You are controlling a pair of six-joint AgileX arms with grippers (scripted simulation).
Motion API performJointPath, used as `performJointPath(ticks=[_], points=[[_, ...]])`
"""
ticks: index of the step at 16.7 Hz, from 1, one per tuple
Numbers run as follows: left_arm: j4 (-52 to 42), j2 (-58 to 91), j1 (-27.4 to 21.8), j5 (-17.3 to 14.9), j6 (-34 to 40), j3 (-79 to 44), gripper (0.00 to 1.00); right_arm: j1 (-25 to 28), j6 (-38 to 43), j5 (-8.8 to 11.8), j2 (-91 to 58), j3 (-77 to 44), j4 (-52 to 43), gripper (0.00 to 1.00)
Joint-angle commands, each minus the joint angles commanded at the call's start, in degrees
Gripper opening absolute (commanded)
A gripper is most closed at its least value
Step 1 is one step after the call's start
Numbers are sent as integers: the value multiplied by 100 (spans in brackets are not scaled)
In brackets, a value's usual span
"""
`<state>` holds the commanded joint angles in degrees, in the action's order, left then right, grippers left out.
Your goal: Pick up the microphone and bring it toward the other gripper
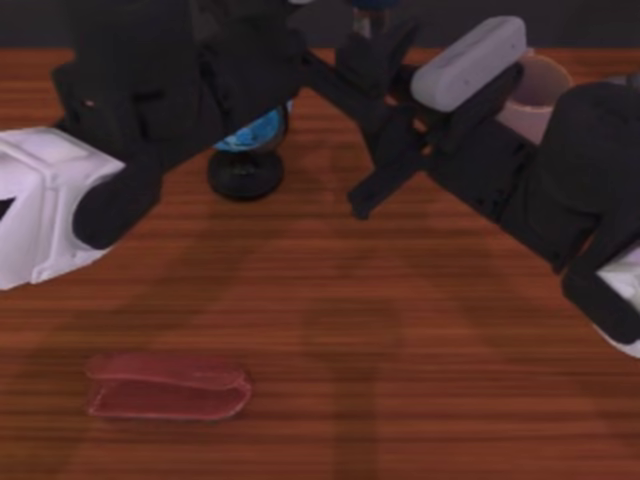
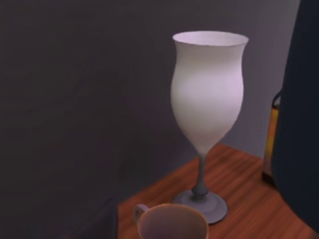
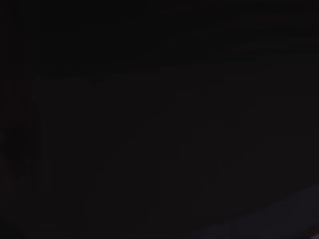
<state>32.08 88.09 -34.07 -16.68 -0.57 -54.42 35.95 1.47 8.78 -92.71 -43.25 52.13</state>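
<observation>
Cup (image 2: 172, 221) and tall white goblet (image 2: 208, 89) both look empty at the table's (image 1: 330, 330) one o'clock; whether either gripper's fingers are parted, I cannot tell.

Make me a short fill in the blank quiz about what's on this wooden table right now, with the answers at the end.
1. The right wrist view is completely ___.
2. In the left wrist view, the tall stemmed goblet has a bowl coloured ___.
3. In the top view, the flat red pouch lies toward the table's ___ side.
4. The small blue globe stands on a round base coloured ___.

Answers: dark; white; left; black
</observation>
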Motion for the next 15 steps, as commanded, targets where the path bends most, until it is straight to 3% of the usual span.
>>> performJointPath(ticks=[4, 15], points=[[6, 22, -10, 9, 1, -20, 100, 0, 0, 0, 0, 0, 0, 0], [6, 22, -10, 9, 1, -20, 17, 0, 0, 0, 0, 0, 0, 0]])
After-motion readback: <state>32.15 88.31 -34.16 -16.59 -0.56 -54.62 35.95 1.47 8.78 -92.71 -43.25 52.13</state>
